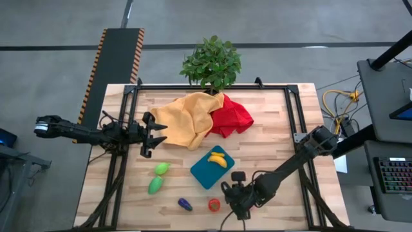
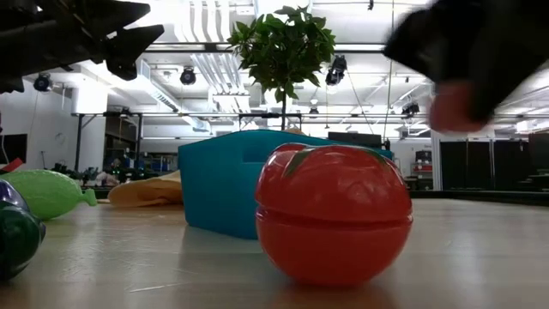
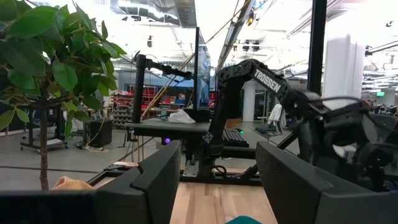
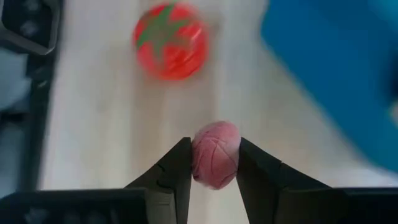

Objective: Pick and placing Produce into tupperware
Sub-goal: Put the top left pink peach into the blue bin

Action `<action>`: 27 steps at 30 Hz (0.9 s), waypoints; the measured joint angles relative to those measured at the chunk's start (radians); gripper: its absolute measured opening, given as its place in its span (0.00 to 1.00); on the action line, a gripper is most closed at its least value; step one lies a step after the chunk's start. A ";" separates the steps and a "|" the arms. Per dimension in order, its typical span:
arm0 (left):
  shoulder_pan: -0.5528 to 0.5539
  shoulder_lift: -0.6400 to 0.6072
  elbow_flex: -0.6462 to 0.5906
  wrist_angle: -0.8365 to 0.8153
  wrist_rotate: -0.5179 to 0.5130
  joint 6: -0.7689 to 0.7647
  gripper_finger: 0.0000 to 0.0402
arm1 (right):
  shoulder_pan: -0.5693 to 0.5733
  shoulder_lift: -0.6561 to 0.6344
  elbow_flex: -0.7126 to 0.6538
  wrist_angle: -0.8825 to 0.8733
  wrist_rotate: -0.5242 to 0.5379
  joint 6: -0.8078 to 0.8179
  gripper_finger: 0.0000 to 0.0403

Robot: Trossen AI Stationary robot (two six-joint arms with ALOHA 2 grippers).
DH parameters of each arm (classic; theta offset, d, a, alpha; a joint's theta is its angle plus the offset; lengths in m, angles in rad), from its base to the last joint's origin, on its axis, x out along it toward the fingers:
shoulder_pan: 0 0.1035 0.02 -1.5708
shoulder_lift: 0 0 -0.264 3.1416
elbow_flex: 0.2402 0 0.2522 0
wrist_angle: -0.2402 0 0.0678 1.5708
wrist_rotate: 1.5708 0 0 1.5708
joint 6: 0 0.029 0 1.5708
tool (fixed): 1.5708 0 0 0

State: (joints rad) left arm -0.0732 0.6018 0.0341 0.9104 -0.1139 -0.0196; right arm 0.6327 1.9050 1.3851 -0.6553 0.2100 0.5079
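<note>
My right gripper point(image 4: 214, 152) is shut on the pink-red berry point(image 4: 215, 163), near the table's near edge, to the right of the red tomato point(image 1: 214, 205) and on the near side of the teal tupperware point(image 1: 205, 173). A yellow banana point(image 1: 217, 159) lies in the tupperware. Two green pieces point(image 1: 161, 169) point(image 1: 155, 185) and the purple eggplant point(image 1: 185, 205) lie on the table to the tupperware's left. My left gripper point(image 1: 153, 135) hovers open over the table's left part, beside the yellow cloth point(image 1: 183, 119). My right gripper pinches the berry between its two fingers, one pad on each side of its round body point(image 4: 199, 163). The fingers come from above, pointing down. In the low view the berry point(image 2: 453, 107) is lifted clear of the table, above and right of the tomato point(image 2: 333, 213).
The yellow cloth and a red cloth point(image 1: 233, 116) lie crumpled at the table's far side, in front of a potted plant point(image 1: 211, 61). Black frame rails point(image 1: 293, 109) run along the table's sides. Bare wood shows to the right of the tupperware.
</note>
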 joint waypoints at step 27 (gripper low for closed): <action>0.000 0.000 0.000 -0.007 0.000 -0.002 0.49 | -0.413 -0.021 0.121 -0.151 0.047 -0.411 0.25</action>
State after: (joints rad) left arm -0.0734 0.6018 0.0341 0.9035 -0.1138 -0.0212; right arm 0.2200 1.8839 1.5056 -0.8059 0.2566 0.0967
